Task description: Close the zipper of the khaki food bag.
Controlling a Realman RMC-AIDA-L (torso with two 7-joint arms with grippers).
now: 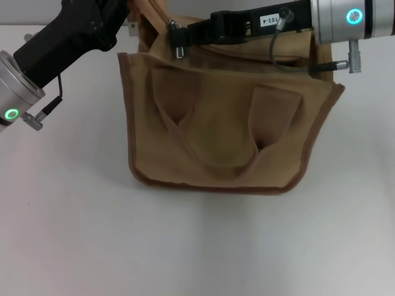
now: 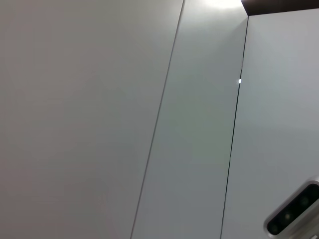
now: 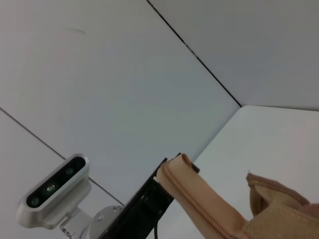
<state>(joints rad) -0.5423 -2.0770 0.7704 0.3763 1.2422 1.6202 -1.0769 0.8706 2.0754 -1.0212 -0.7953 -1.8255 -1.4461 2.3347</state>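
The khaki food bag (image 1: 228, 135) stands on the white table with one loop handle hanging down the near face. My right gripper (image 1: 179, 36) reaches in from the right along the bag's top, near its left end, and is closed around the zipper's silver slider and pull tab (image 1: 178, 48). My left gripper (image 1: 134, 11) is at the bag's far left top corner, shut on the zipper's tape end. That tape end (image 3: 199, 204) is lifted up in the right wrist view, against the left gripper's black finger (image 3: 144, 201). The zip line (image 1: 247, 55) runs under the right arm.
White table (image 1: 197, 246) lies in front of and around the bag. Grey wall panels stand behind. The left wrist's camera (image 3: 52, 191) shows in the right wrist view, and the right wrist's camera (image 2: 294, 216) shows in the left wrist view.
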